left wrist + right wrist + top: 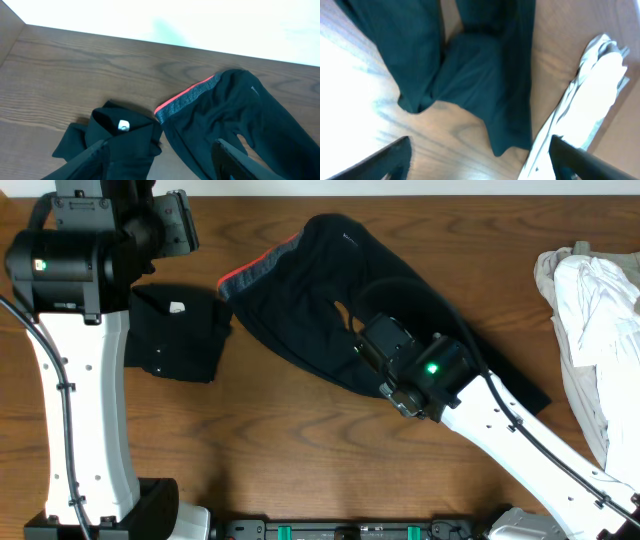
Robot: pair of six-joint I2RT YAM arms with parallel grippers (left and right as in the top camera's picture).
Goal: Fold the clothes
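Hanging over the trousers (300, 300), right jaws stand open; left jaws open too

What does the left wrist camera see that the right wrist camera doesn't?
Only the left wrist camera sees the black collared shirt and the orange-red waistband of the trousers. Only the right wrist camera sees the crumpled white garments. Both see the dark trousers lying on the wooden table.
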